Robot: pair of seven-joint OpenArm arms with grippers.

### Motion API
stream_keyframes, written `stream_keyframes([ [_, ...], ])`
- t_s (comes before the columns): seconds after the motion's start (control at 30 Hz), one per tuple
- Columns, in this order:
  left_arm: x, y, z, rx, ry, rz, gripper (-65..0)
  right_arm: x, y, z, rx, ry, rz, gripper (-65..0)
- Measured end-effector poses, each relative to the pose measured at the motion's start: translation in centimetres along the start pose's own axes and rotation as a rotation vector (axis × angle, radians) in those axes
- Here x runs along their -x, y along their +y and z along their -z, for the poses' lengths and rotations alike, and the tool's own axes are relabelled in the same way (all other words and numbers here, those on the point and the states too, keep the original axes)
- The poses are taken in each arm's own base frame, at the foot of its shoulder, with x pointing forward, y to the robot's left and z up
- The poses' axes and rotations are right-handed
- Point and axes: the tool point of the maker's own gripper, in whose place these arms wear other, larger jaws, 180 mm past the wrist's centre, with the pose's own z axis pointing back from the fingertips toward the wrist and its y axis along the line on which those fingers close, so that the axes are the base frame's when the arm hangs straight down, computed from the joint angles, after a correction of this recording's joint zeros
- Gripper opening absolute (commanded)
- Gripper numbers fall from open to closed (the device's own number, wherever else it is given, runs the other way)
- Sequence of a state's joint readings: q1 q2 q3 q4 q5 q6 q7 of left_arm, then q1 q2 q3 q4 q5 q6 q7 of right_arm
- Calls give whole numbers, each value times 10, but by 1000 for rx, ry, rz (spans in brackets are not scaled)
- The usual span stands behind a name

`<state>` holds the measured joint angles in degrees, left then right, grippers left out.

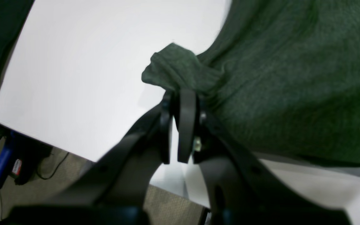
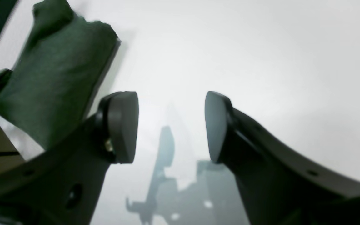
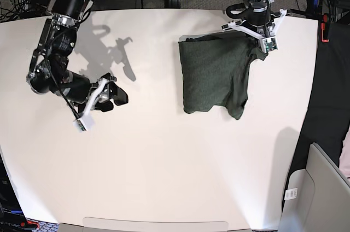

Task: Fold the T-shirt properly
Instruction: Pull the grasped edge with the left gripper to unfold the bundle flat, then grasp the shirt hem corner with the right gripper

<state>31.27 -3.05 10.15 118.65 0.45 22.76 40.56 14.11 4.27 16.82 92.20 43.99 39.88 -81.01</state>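
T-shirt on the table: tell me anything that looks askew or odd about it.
The T-shirt is not a neat rectangle. Its far right corner is bunched in the shut left claw, and a loose flap hangs lower along the right edge, leaving the near hem uneven. The right claw is open over bare table.

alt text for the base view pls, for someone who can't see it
Overhead view of a white table with a dark green T-shirt, partly folded, lying toward the far right. The left gripper is shut on the shirt's far corner, while the right gripper hangs open and empty over bare table on the other side.
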Motion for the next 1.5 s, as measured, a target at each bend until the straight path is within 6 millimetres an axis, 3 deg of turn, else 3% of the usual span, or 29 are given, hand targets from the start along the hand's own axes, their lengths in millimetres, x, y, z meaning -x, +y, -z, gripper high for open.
stream_keyframes([
  [0.2, 13, -61, -16, 175, 31, 32, -624, -37, 12, 17, -3, -1, -103, -313],
  [0.3, 14, -66, -16, 184, 33, 35, -574, -56, 21, 28, -5, -4, -144, -313],
  [0.47, 6, -38, -4, 100, 18, 22, -434, -80, 47, 49, -49, -5, -204, -313],
  [0.57, 8, -10, 3, 22, 49, 15, -380, -91, 47, 53, -14, 17, -253, -313],
  [0.8, 2, 30, 9, -88, 37, -22, -375, -113, 75, 68, -14, -6, -363, -313],
  [0.9, 9, 44, 5, -123, 53, -19, -381, -111, 80, 78, 53, 50, -474, -313],
  [0.97, 19, 42, 0, -115, 68, -14, -419, -116, 94, 86, 63, 50, -562, -314],
  [1.03, 22, 30, -5, -79, 46, 0, -483, -120, 107, 92, 74, 49, -647, -329],
  [1.17, 25, -7, -16, 28, 10, 26, -571, -124, 117, 103, 111, 55, -765, -472],
  [1.3, 32, -35, -24, 112, 26, 37, -582, -100, 112, 129, 88, 136, -741, -585],
  [1.5, 23, -45, -15, 130, 3, 38, -579, -55, 82, 152, 105, 269, -716, -625],
])
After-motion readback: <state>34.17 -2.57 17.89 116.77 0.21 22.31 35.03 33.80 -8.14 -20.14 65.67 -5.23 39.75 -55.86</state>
